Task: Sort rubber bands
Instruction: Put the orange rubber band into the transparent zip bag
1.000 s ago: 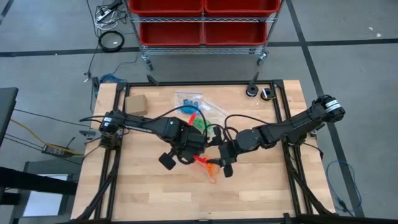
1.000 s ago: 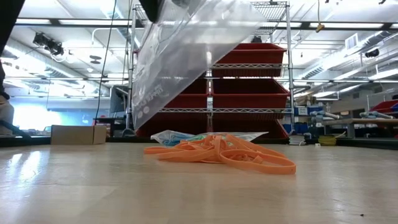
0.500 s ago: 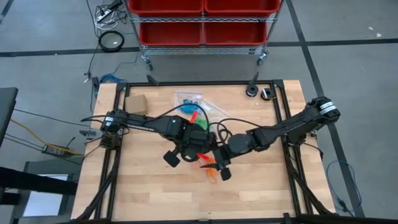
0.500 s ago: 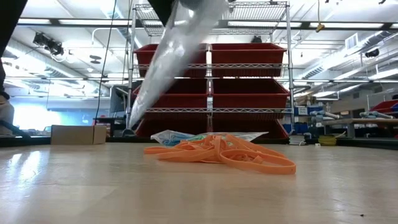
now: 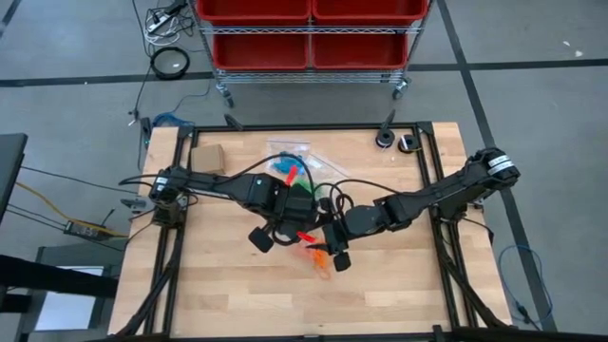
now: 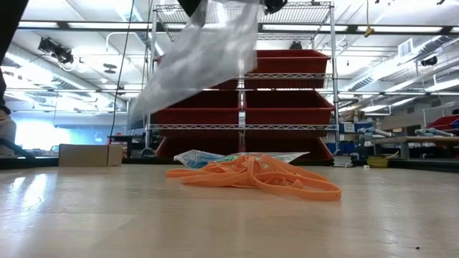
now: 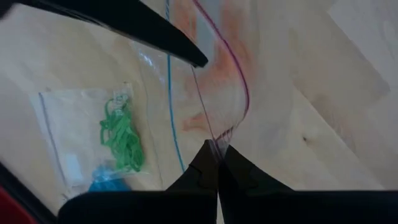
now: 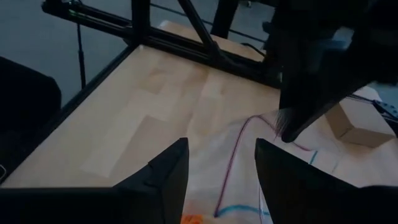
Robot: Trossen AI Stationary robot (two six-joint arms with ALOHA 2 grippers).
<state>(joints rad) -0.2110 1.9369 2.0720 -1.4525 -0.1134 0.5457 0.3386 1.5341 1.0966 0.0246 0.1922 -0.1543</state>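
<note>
The orange rubber bands (image 6: 254,178) lie in a loose tangled heap on the pale wooden table (image 5: 228,285), near its middle. Green rubber bands (image 7: 121,134) sit inside a clear bag (image 7: 74,146) lying flat. Behind stands a wire rack of red bins (image 6: 287,107); one cardboard box (image 5: 208,159) rests far back. The left gripper (image 7: 216,155) is clenched on a lifted zip bag (image 6: 197,64); the right gripper (image 8: 221,165) hangs spread beside it
</note>
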